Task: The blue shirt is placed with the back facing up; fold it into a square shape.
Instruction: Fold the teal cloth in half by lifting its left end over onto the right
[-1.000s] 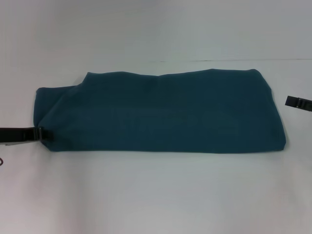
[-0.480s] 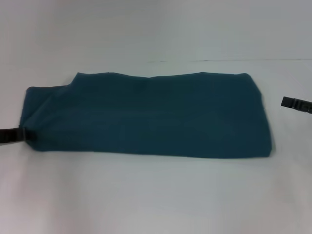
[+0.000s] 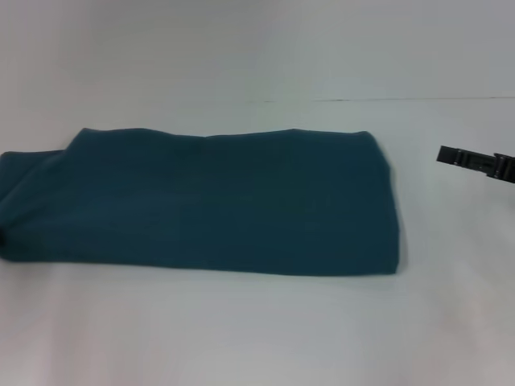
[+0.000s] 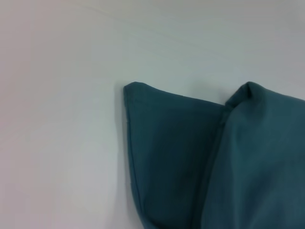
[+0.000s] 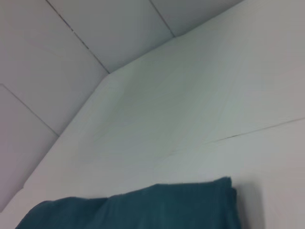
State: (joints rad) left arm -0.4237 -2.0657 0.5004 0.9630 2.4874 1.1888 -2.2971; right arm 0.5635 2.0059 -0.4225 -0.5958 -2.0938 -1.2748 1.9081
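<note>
The blue shirt (image 3: 209, 201) lies on the white table as a long dark teal band, folded lengthwise. Its left end runs to the left edge of the head view. The left wrist view shows a folded corner of the blue shirt (image 4: 167, 152) lying flat, with a second layer overlapping beside it. The right wrist view catches the far right corner of the blue shirt (image 5: 143, 210). My right gripper (image 3: 444, 155) hovers to the right of the shirt's right end, apart from the cloth. My left gripper is outside every view.
The white table (image 3: 257, 330) spreads out in front of and to the right of the shirt. A white wall (image 3: 241, 48) rises behind the table's far edge, and panel seams on it show in the right wrist view.
The shirt has slid well to the left across the table. The left gripper, which was at the shirt's left corner, has passed out of view. The right gripper has moved left.
</note>
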